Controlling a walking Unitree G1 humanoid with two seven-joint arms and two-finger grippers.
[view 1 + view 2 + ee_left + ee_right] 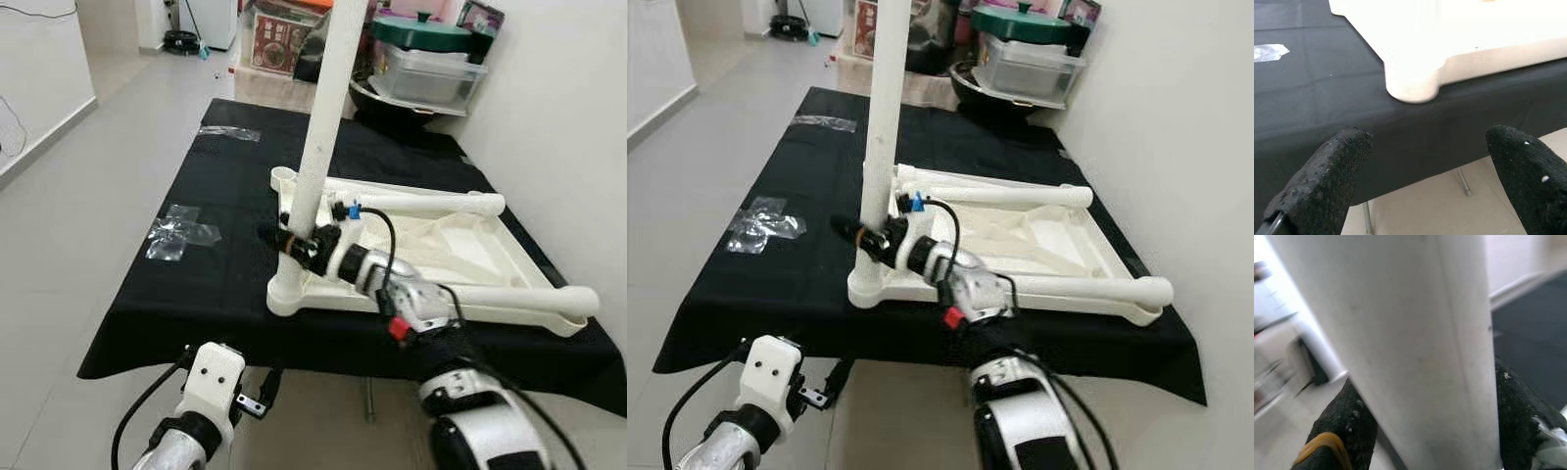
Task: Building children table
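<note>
Sitting upside down on the black-clothed worktop point(225, 284): the white plastic kids' table top point(460, 259), ribbed underside facing up, near the worktop's front-right part. Standing upright in the near-left corner socket point(292, 292): one white leg point(318, 147), tall enough to be running out of the top of both eye views. Lying flat along the far side and the near side of the table top: two more white legs point(431, 203), the near one point(529, 299) poking past the right edge. Reaching in from the lower right: the right gripper point(286, 239), jaws clamped around the upright leg just above the socket, black fingers point(1352, 426) pressing on both sides of the white tube in the right wrist view. Hanging low at the front edge of the worktop, well apart from the table top: the left gripper point(1430, 181), jaws spread wide with nothing between them, looking up at the rounded corner of the table top over the cloth's edge. Lying on the cloth to the left: crumpled clear plastic wrap point(181, 233), another bit point(230, 132) further back. Stacked past the far end: a green-lidded pot point(421, 31) on a clear container point(431, 73).
</note>
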